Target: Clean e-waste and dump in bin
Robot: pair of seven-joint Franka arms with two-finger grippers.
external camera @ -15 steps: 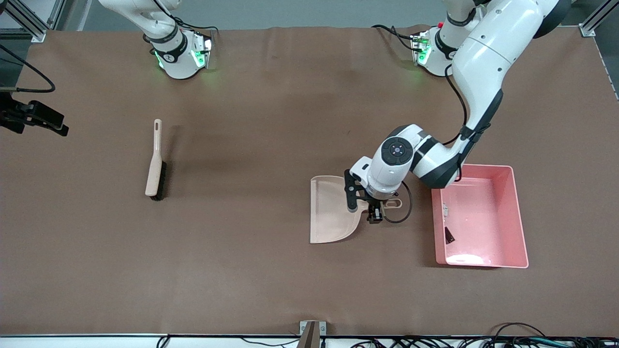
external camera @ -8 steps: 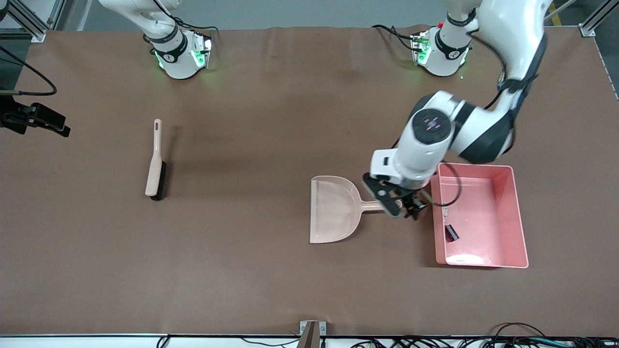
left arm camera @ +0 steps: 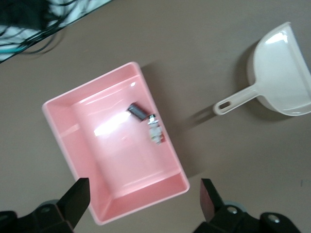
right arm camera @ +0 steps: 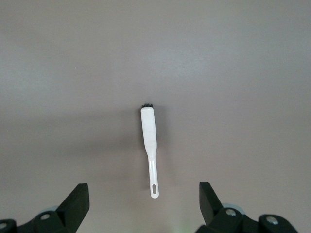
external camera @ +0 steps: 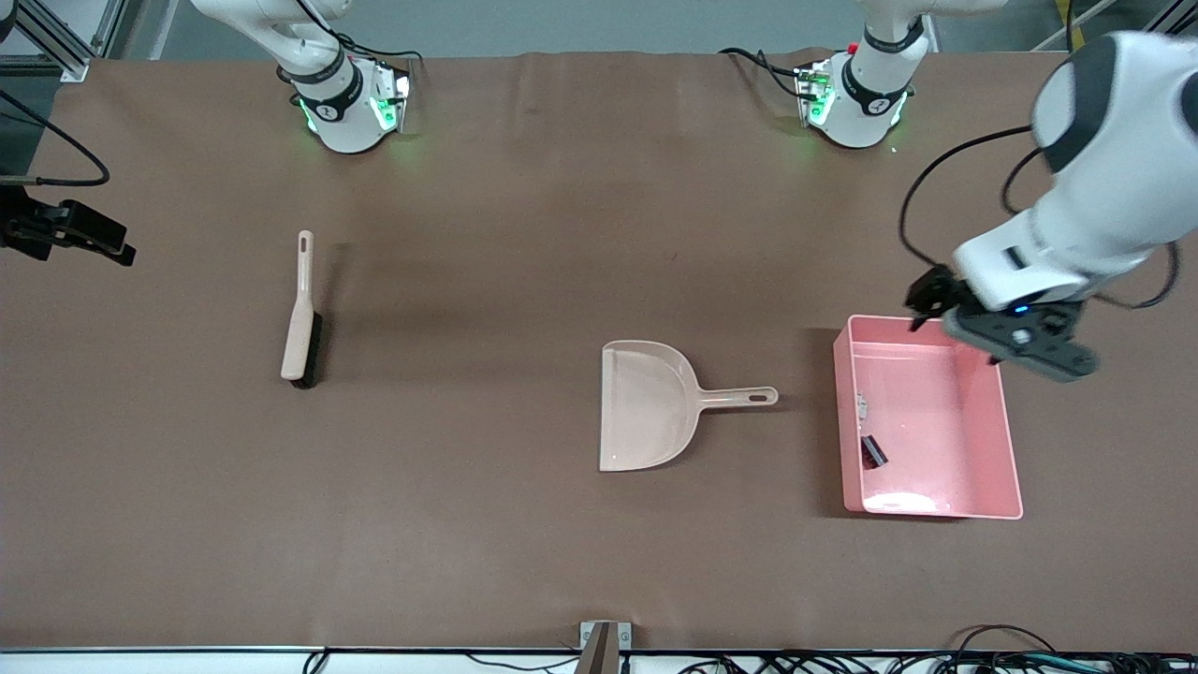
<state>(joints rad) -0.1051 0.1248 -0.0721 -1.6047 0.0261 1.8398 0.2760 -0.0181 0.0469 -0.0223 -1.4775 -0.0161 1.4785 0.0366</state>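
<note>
The left gripper (external camera: 1006, 332) is hovering over the pink bin (external camera: 1003, 440), fingers spread and holding nothing. The dark block (external camera: 872, 451) and the white component (left arm camera: 155, 132) are lying in the bin, apparently just touching. The beige dustpan (external camera: 646, 404) is sitting beside the bin. The right gripper (right arm camera: 141, 206) is waiting, released, over the brush (right arm camera: 149, 141).

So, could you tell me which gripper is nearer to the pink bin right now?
Left. The left gripper hangs open over the pink bin, at the corner nearest its base. The right gripper is open above the brush, at the right arm's end.
</note>
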